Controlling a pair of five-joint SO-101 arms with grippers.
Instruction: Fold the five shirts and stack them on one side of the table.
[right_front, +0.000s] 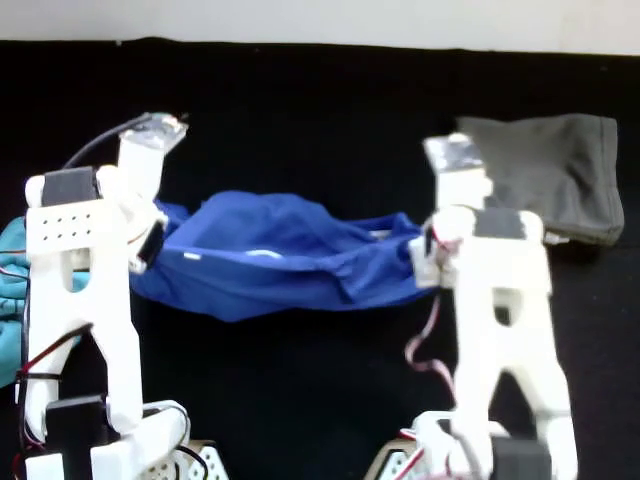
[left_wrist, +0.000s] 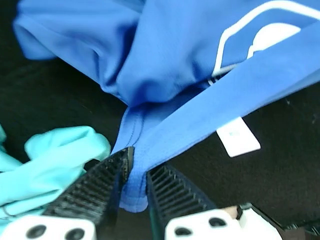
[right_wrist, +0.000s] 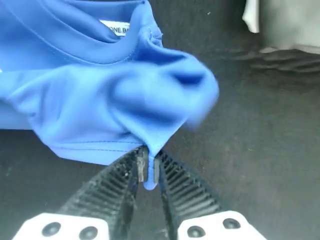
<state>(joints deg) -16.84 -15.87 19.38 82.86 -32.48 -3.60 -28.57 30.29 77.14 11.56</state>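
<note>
A blue shirt hangs stretched between the two arms above the black table. My left gripper is shut on the blue shirt's hem at its left end, close to the teal shirt. My right gripper is shut on a pinched fold of the blue shirt at its right end. In the high view the left gripper and the right gripper hold the cloth's two ends, which sags a little in the middle. A white print shows on the cloth.
A folded grey shirt lies at the back right of the table. A crumpled teal shirt lies at the left edge behind the left arm. Loose cables hang by the right arm's base.
</note>
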